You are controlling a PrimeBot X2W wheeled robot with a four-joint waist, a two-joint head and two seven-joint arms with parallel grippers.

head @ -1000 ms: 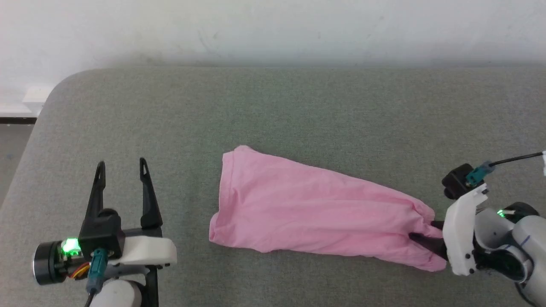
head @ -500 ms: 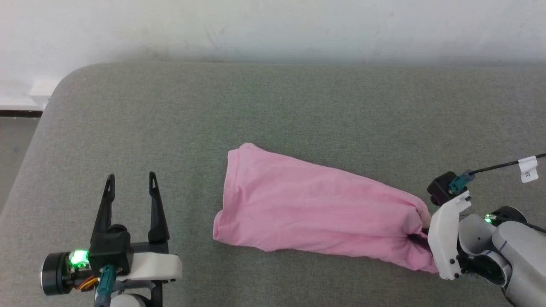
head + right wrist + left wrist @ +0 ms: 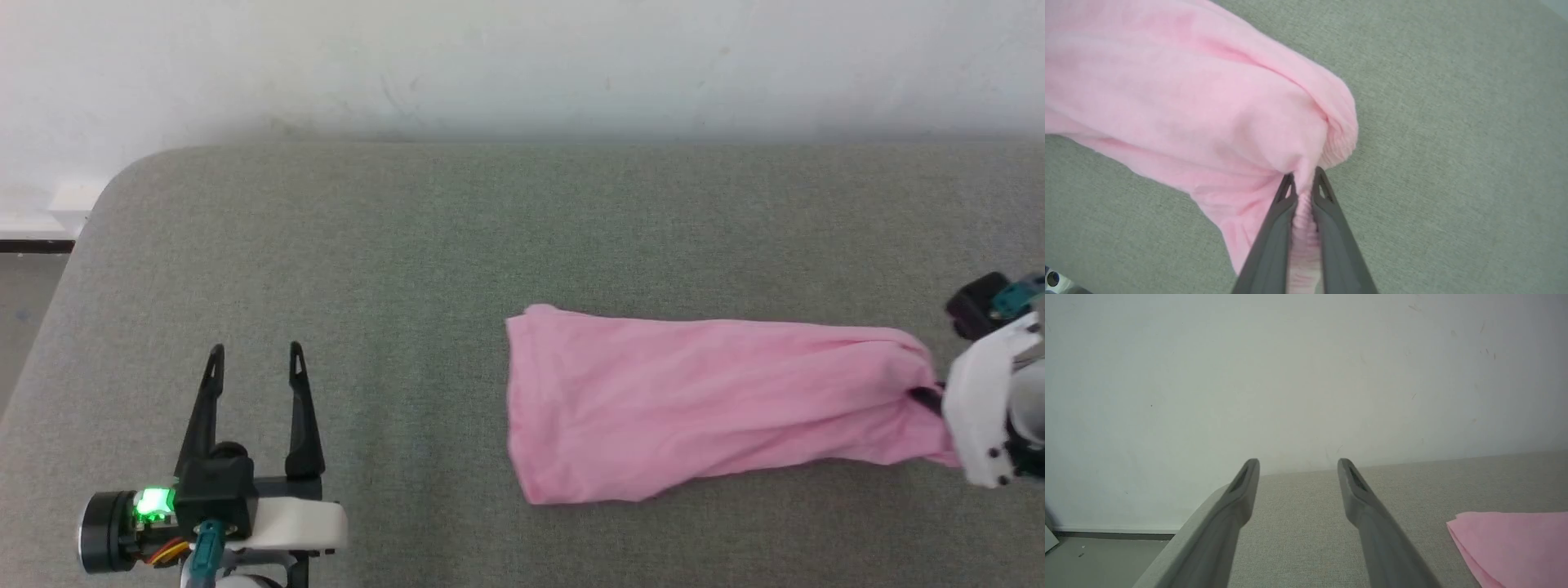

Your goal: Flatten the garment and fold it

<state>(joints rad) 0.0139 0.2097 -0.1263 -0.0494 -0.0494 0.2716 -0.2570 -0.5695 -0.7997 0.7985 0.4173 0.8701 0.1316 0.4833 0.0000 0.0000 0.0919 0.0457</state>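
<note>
The garment [image 3: 702,400], a pair of light-pink shorts, lies bunched and stretched sideways on the grey-green cushion [image 3: 490,237]. At its right end my right gripper [image 3: 927,398] is shut on the gathered waistband. The right wrist view shows the ribbed pink band [image 3: 1301,212] pinched between the two dark fingers of that gripper [image 3: 1303,179], with the rest of the garment [image 3: 1188,102] spreading away to the left. My left gripper [image 3: 255,353] stands open at the lower left, well clear of the cloth. Between its fingers [image 3: 1297,462] is nothing, and a pink corner of the garment [image 3: 1515,543] lies to its right.
A pale wall [image 3: 522,65] runs behind the cushion. The cushion's rounded left corner [image 3: 122,175] drops to a floor strip [image 3: 24,286]. Bare cushion stretches between the left gripper and the shorts and beyond them toward the wall.
My right gripper has closed on the waistband and pulled it to the right and up the view, dragging the shorts along and stretching them out. The left gripper stays open in place.
</note>
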